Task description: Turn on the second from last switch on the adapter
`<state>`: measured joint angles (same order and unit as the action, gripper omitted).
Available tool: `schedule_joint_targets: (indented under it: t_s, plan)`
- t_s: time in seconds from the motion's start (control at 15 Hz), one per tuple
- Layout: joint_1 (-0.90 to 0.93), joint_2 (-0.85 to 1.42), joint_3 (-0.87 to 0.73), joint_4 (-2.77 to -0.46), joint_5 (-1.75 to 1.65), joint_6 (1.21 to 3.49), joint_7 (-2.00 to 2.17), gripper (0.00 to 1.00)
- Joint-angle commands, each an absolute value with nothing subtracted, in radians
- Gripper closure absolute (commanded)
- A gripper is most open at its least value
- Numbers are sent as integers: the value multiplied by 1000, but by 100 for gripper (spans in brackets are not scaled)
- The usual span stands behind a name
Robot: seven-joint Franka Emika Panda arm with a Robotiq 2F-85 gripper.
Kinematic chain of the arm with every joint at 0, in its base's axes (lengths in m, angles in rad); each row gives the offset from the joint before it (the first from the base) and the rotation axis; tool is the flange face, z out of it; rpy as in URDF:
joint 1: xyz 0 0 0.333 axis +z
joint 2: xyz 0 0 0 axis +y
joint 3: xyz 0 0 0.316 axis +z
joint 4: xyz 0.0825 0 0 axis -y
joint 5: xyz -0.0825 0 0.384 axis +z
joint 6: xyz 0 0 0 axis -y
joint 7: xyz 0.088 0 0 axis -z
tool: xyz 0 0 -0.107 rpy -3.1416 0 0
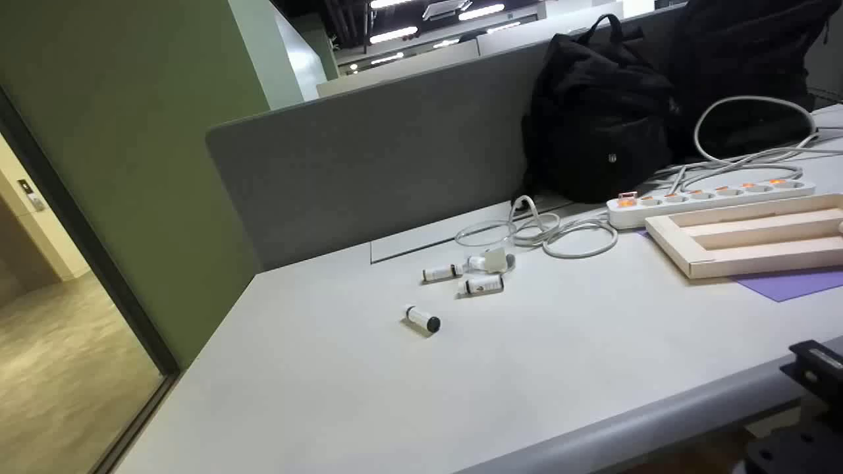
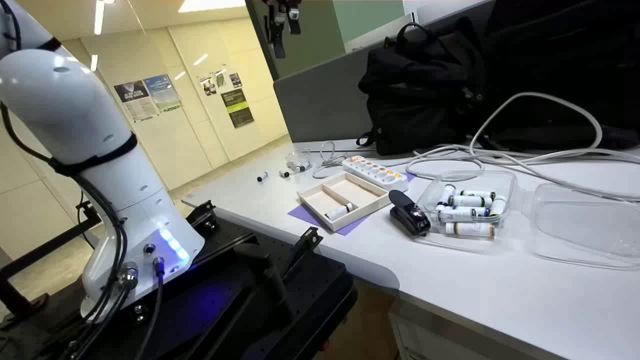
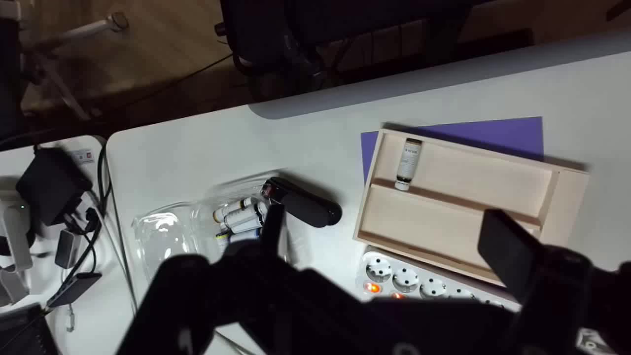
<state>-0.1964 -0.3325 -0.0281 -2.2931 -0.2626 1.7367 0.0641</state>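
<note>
The adapter is a long white power strip with a row of round sockets and small orange switches. It lies on the table in both exterior views (image 1: 708, 209) (image 2: 374, 174), with a larger red-orange switch at one end. In the wrist view the adapter (image 3: 392, 270) is partly hidden by the gripper body; two switches at its visible end glow orange. My gripper (image 3: 384, 213) is open and empty, its fingers wide apart, high above the table. In an exterior view the gripper (image 2: 286, 41) shows at the top edge, well above the table and apart from the adapter.
A shallow wooden tray (image 3: 443, 199) holding one small bottle lies beside the adapter on purple paper (image 3: 493, 135). A black stapler-like object (image 3: 308, 202) and a clear box (image 2: 505, 180) of bottles stand nearby. Loose white cords (image 2: 530, 160) and a black backpack (image 1: 599, 125) are behind.
</note>
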Motion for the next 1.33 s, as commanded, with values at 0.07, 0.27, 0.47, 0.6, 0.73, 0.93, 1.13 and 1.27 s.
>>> schedule_joint_targets:
  t_s: [0.07, 0.27, 0.47, 0.6, 0.73, 0.93, 1.13, 1.27]
  plan:
    - [-170, -332, -52, -2291, -269, 1735, 71, 0]
    - [-170, -332, -52, -2291, -269, 1735, 71, 0]
    - [-170, -332, -52, -2291, -269, 1735, 71, 0]
    - [-170, -332, -52, -2291, -269, 1735, 71, 0]
    - [-170, -324, -54, -2279, -277, 1790, 84, 0]
    - [-170, -269, -53, -2235, -324, 1956, 99, 0]
    - [-185, -135, -55, -2132, -374, 2083, 128, 0]
    - [-181, -21, -78, -2023, -337, 2092, 99, 0]
